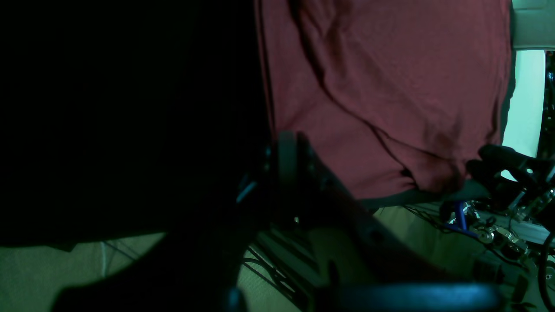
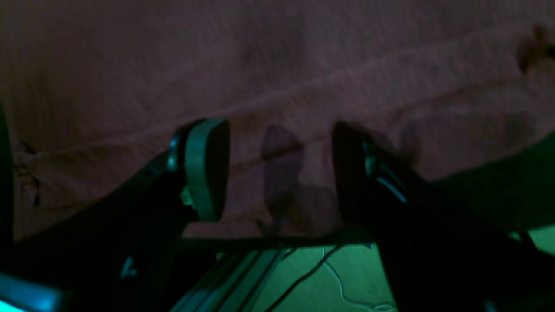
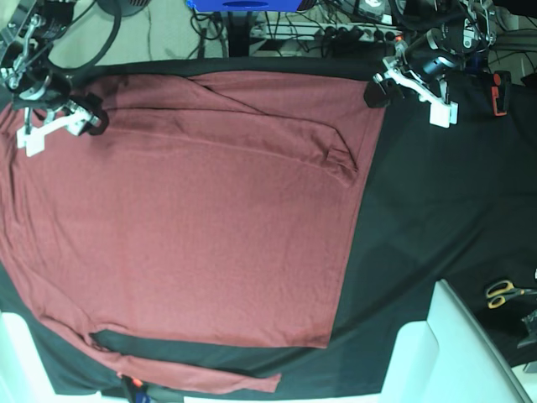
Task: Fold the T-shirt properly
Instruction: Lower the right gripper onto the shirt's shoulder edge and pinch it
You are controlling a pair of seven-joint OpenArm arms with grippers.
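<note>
Your T-shirt (image 3: 193, 227) lies spread almost flat on the table (image 3: 419, 210), over its black cloth, with one side already turned in along the far edge and a sleeve trailing along the near edge. You look to be at the start of the next fold, both arms at the far corners.

Your right gripper (image 2: 279, 169) stands wide, its two pads straddling a hem seam of the red cloth with nothing pinched yet. Your left gripper (image 3: 377, 92) is closed at the shirt's far corner; whether it pinches cloth there you cannot tell, since its wrist view is mostly black.

Next, judge that the right gripper must close on the hem, so both corners can lift together and carry toward the near edge.

Much is hard to read: the left wrist view is half lost in darkness, the right wrist view is dim and blurred, and the shirt's left side runs out of the base picture.
</note>
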